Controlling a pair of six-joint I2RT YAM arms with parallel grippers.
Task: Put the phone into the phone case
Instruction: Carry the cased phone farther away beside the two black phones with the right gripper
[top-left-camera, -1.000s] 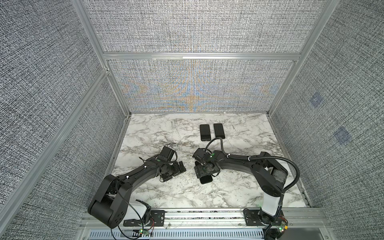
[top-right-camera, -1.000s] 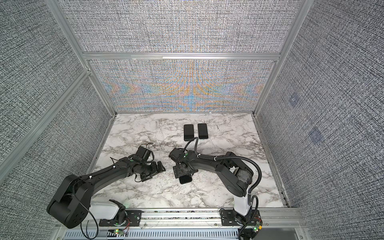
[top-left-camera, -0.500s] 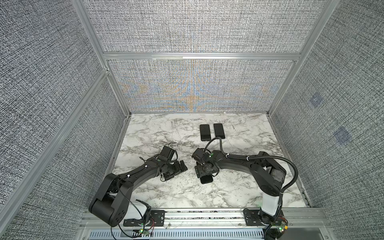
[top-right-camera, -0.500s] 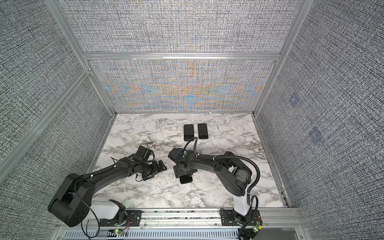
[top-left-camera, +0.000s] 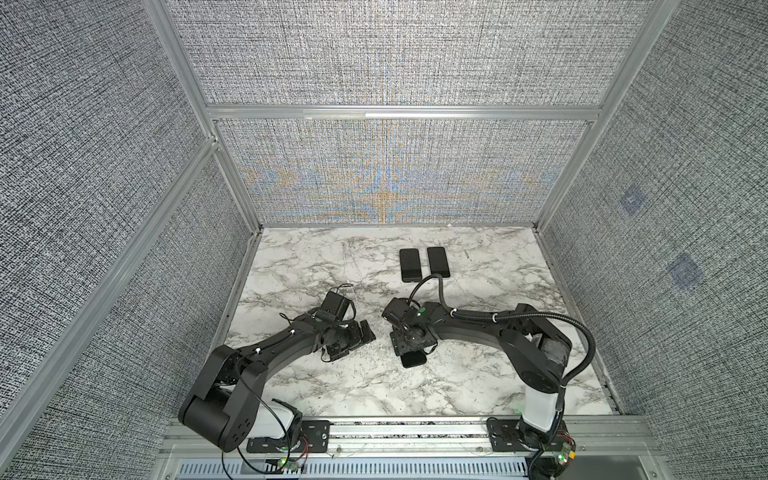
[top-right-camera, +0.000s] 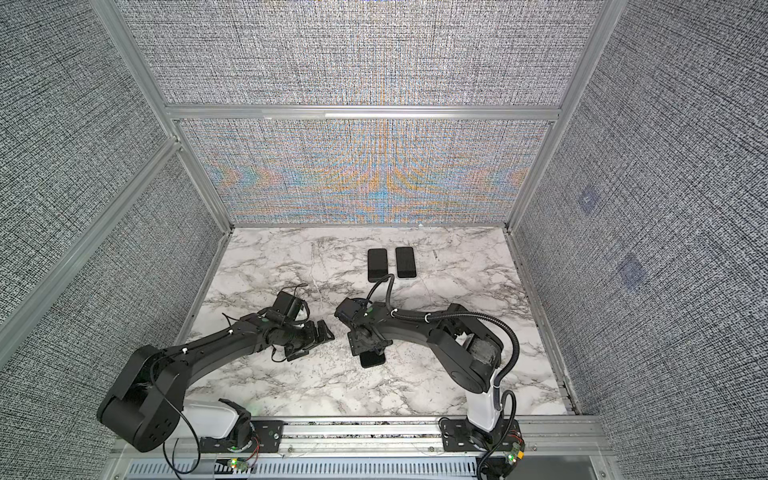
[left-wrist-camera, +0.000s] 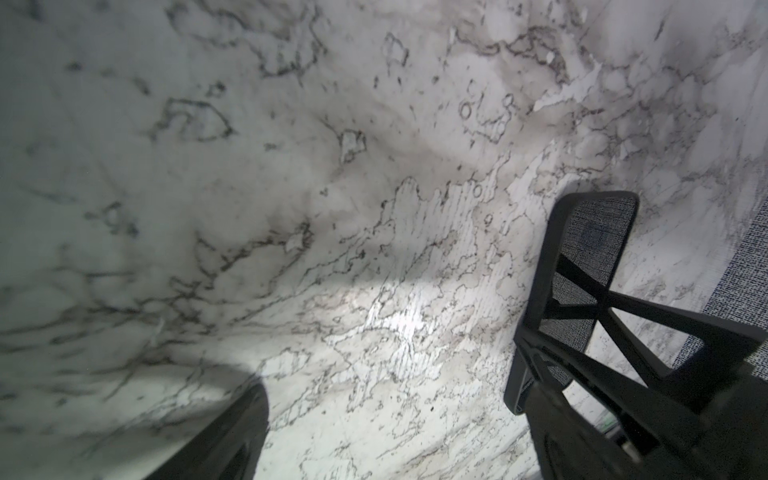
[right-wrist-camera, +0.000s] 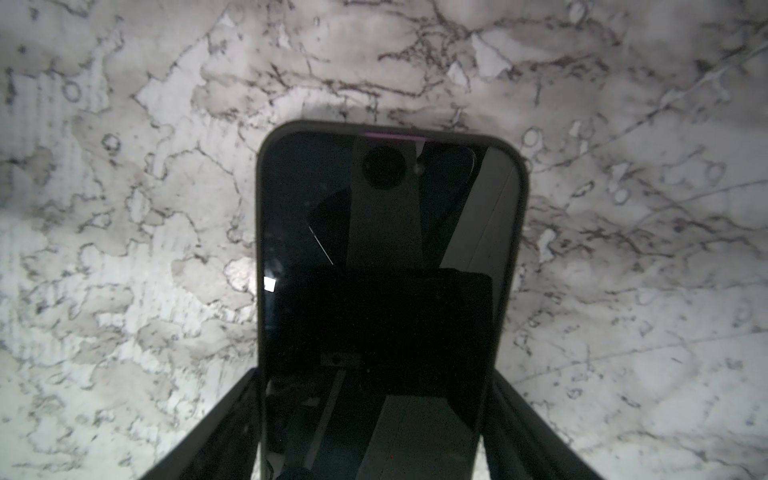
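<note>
Right gripper: my right gripper (top-left-camera: 411, 349) sits low over the phone (right-wrist-camera: 386, 257), with one finger (right-wrist-camera: 224, 424) along each long side. I cannot tell whether they pinch it or only flank it.
Left gripper: my left gripper (top-left-camera: 353, 343) is spread wide with nothing between the fingers. It hangs just left of centre in both top views, above the marble table (top-left-camera: 332, 266).
Phone's place: lower centre of both top views, flat on the table, one end poking out below my right wrist.
Phone case (right-wrist-camera: 258, 232): a dark rim runs round the glass, so I judge the phone already lies in it.
Step in hand: squaring and seating, I judge. I should squeeze both sides evenly, stay level, keep the phone flat on the marble, and not lever one end out of the rim.
Hidden: my wrist covers most of the phone in the top views. The end nearest my fingers runs out of the wrist picture. Finger-to-case contact is lost in shadow, so I cannot confirm the corners are flush.
Unclear: two dark slabs (top-left-camera: 410, 265) (top-left-camera: 438, 262) lie side by side at upper centre, too small to tell whether they are phones or cases.
</note>
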